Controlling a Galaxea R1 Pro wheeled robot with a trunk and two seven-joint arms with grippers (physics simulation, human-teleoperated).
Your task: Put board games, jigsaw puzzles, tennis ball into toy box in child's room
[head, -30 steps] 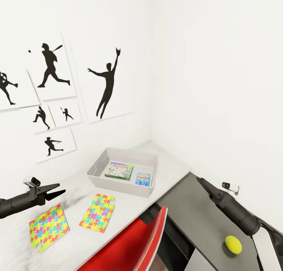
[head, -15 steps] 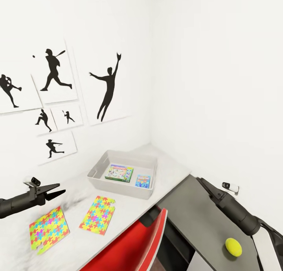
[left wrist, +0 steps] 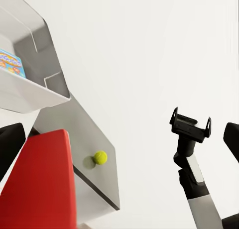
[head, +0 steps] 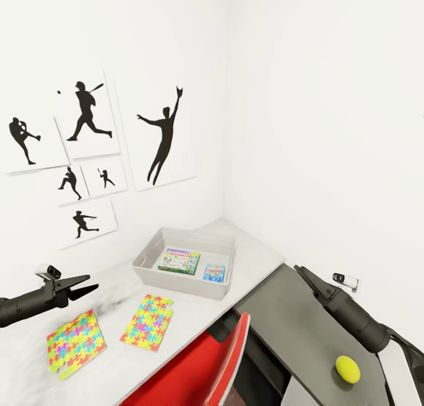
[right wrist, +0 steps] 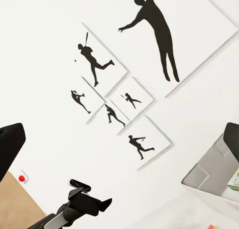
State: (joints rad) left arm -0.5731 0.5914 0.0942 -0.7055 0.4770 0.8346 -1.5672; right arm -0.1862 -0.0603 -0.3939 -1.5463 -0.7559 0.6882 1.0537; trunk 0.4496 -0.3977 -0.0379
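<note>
A: Left gripper [head: 84, 288] held out level above the near end of the table [head: 194, 312], fingers parted in a narrow V, nothing between them. Pointing toward the toy box [head: 182, 276].

B: Right gripper [head: 299, 270]?

A: Raised on a slanting forearm over the darker grey slab of the table, tips aimed up and toward the corner. Fingers seen edge-on from the head, pressed into one point as far as visible; open or closed, cannot tell. In the left wrist view, seen from the front [left wrist: 190, 125] as two short prongs standing apart, empty.

B: And the toys?

A: Green-and-white board game [head: 179, 260] and smaller blue board game [head: 214, 272] lying flat inside the toy box, side by side, apart. Two jigsaw puzzles flat on the pale top, near the box but outside it: one [head: 148, 322] just in front of the box, the other [head: 75, 343] beside it, under the left gripper. Tennis ball [head: 347, 369] resting on the dark slab, well apart from the box, below the right forearm; also visible from the left wrist [left wrist: 100, 157].

B: Changed from a second ago?

A: Whole view shifted: silhouette pictures [head: 88, 153] lower and further right in frame, so camera motion. Arms holding the same pose; toys unmoved on the table.
</note>
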